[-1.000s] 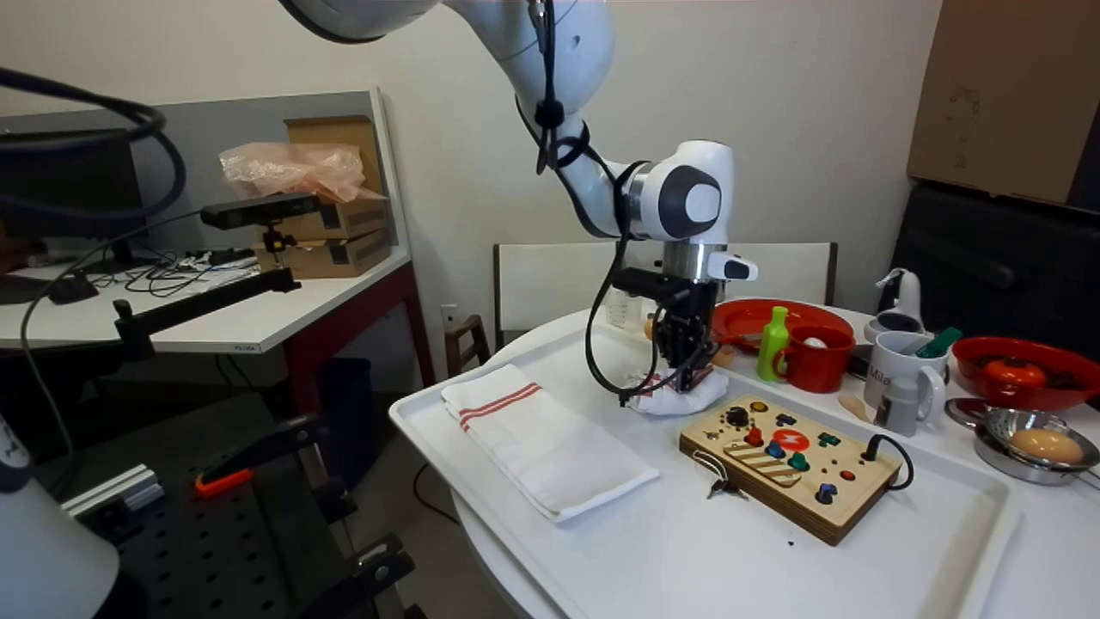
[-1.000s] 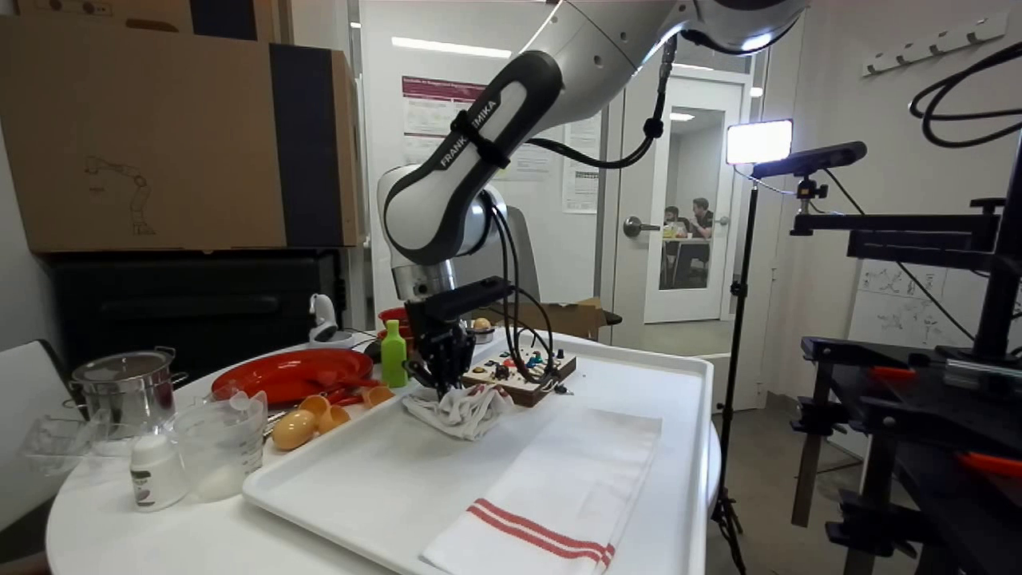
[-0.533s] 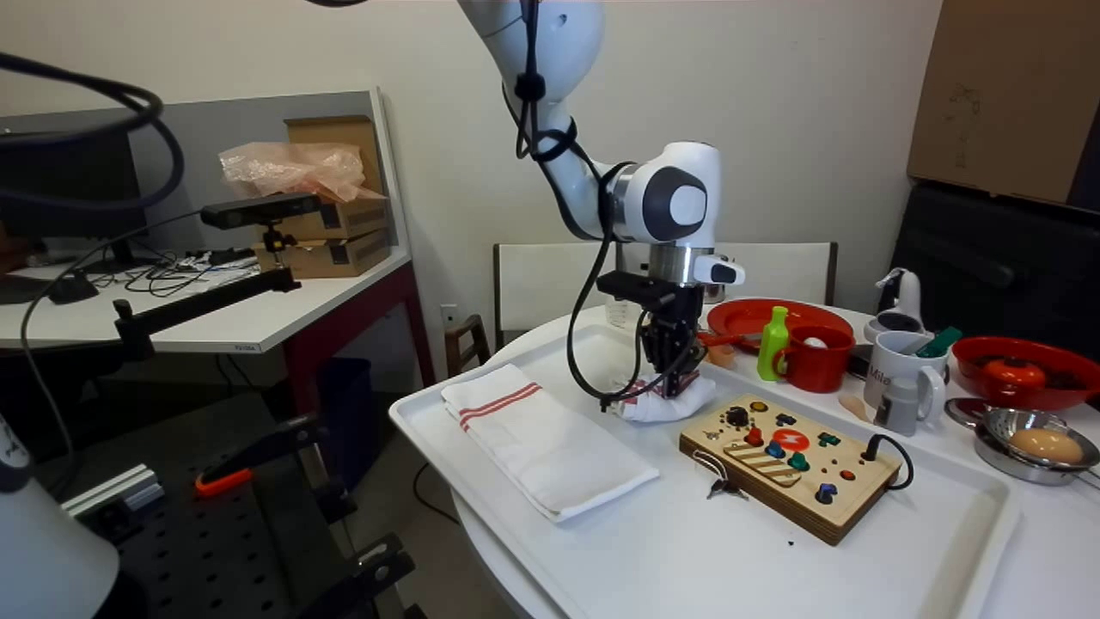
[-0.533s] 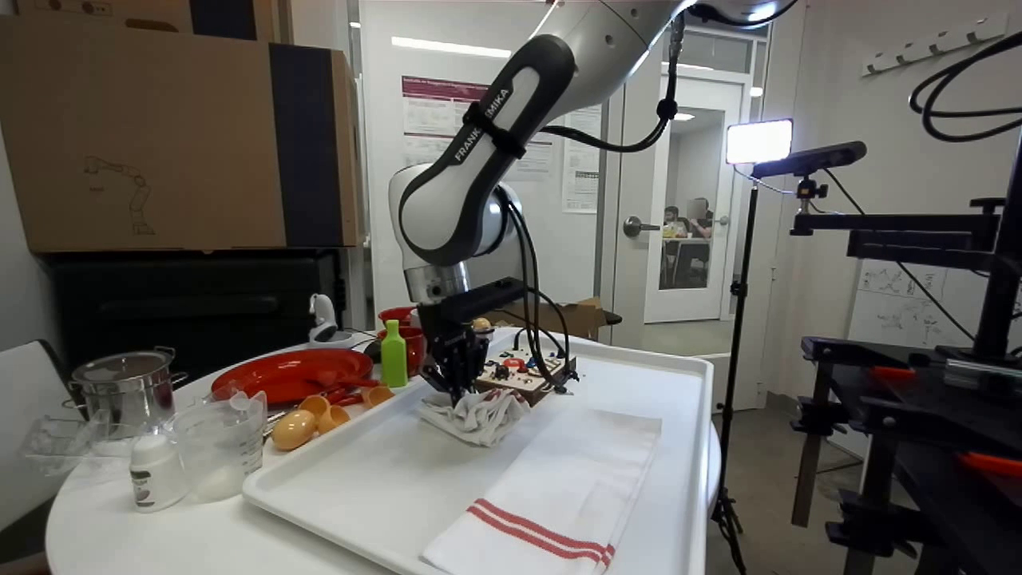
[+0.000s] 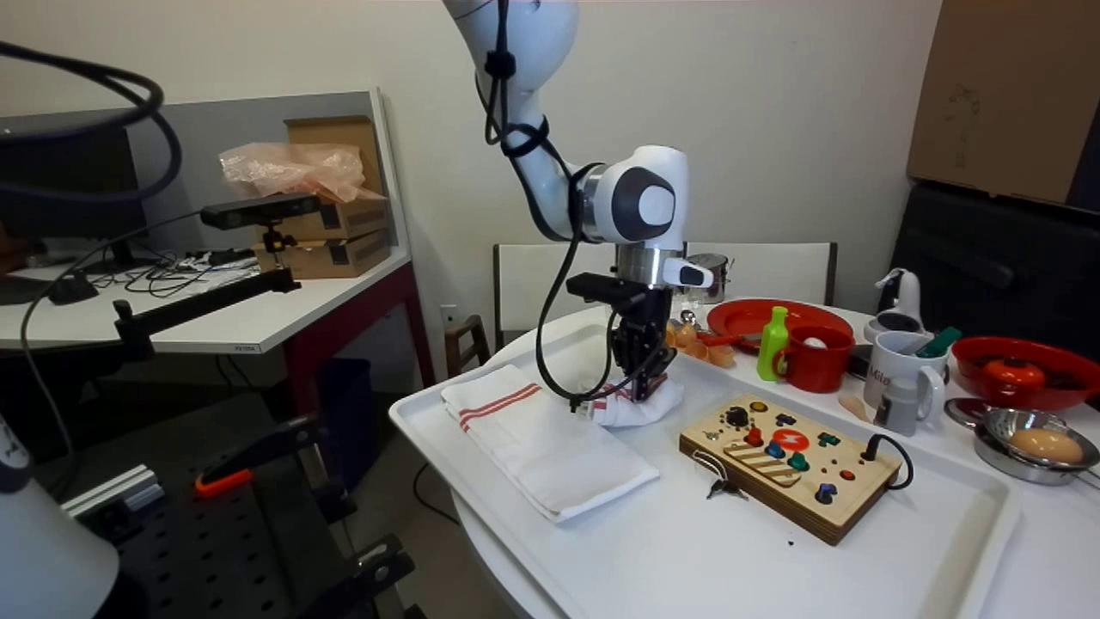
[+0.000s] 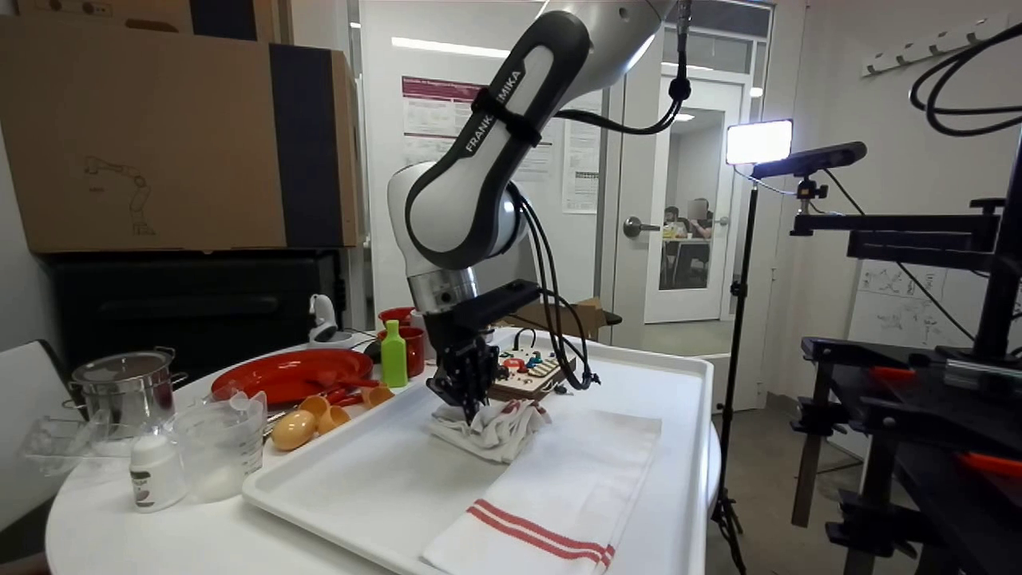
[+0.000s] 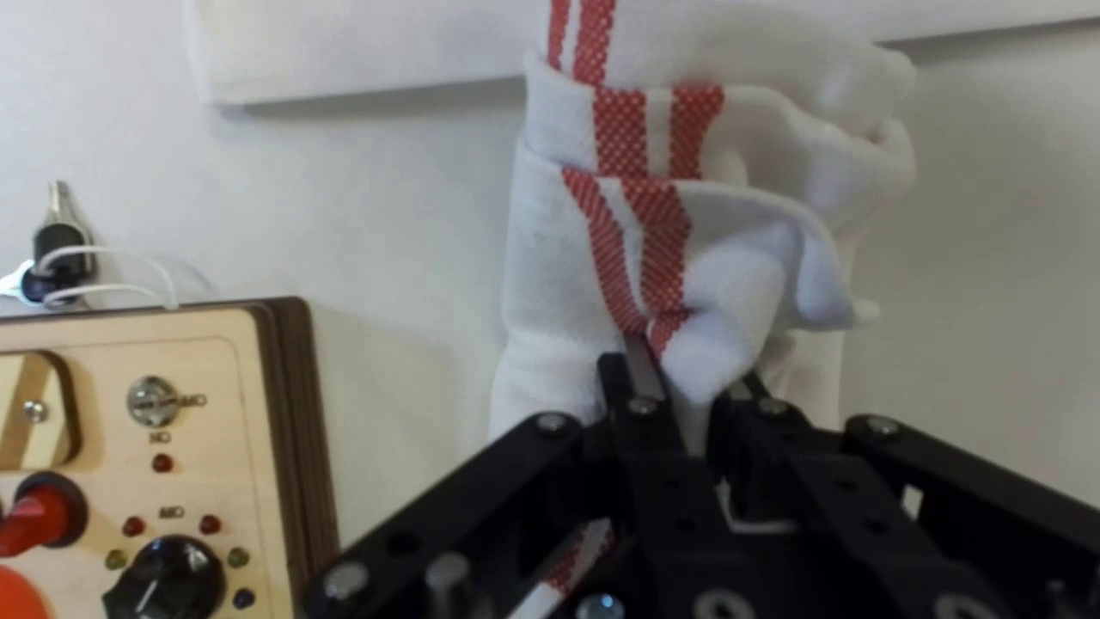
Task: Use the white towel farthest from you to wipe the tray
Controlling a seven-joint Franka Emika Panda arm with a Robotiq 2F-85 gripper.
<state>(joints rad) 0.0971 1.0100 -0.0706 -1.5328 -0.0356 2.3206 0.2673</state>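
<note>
The white towel point(image 5: 643, 408), small and rumpled with red stripes, lies on the tray point(image 5: 713, 563). It also shows in an exterior view point(image 6: 501, 438) and in the wrist view point(image 7: 559, 258). My gripper point(image 7: 690, 378) points down and is shut on a bunched fold of the towel, which sits between its fingers point(image 7: 640, 370). In both exterior views the gripper point(image 5: 643, 391) point(image 6: 473, 407) is low over the tray, with the towel resting on the surface. The towel's edge reaches the larger flat towel; whether they touch I cannot tell. The fingertips' ends are hidden in the cloth.
A flat red-striped towel point(image 5: 550, 447) lies on the tray beside the held one. A wooden board with coloured knobs point(image 5: 791, 464) and keys point(image 5: 726, 487) lie on the other side. Eggshells point(image 6: 319, 411), a green bottle point(image 6: 394, 355) and red dishes point(image 6: 295, 375) stand beyond the tray's rim.
My gripper has dragged the small towel across the tray, away from the wooden board and toward the flat towel. The flat towel and board have not moved.
</note>
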